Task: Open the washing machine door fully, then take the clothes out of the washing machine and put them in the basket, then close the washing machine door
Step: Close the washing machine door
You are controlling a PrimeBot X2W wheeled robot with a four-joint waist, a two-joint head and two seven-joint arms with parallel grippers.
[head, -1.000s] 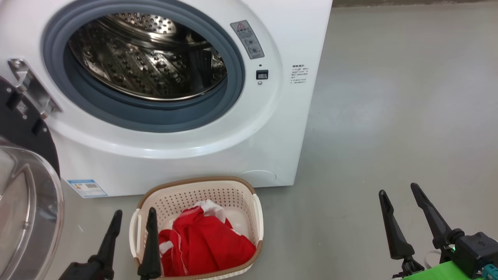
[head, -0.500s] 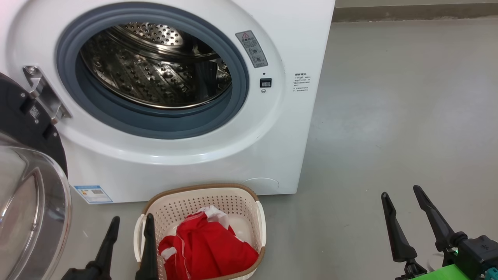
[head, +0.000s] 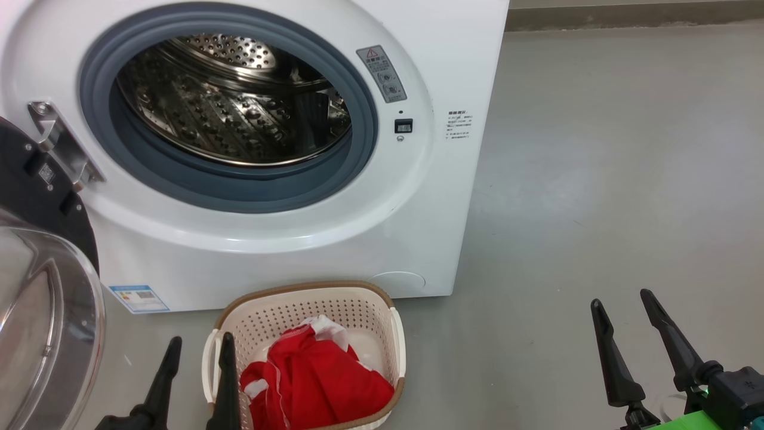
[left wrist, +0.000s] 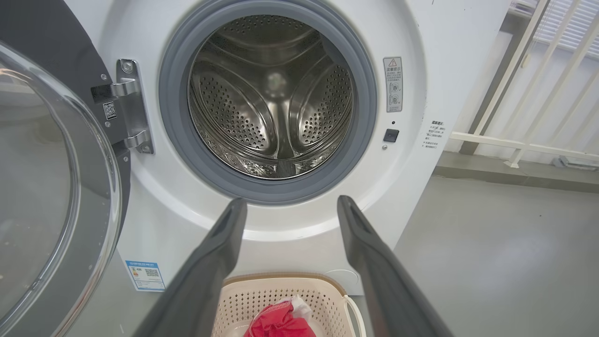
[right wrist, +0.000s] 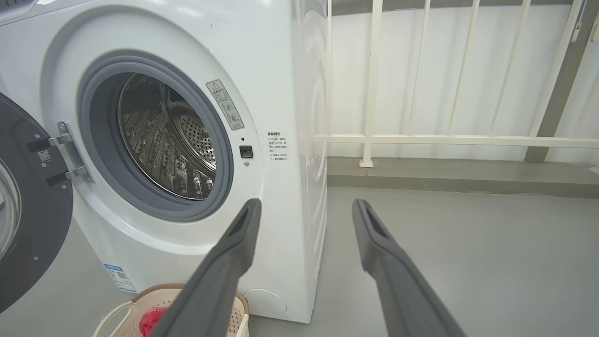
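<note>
Before one washing machine [head: 268,263], one basket [head: 286,316] holds one red clothes bundle [head: 316,382]; two pairs of jaws stand open.

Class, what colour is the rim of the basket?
Brown; the basket rim shows best in the head view.

The head camera looks steeply down on the washing machine [head: 268,263] front and the basket [head: 310,289] near its foot. The left wrist camera sits low and near, squarely facing the drum [left wrist: 276,93]. The right wrist camera stands farther right, viewing the machine obliquely. All three share drum and basket.
</note>
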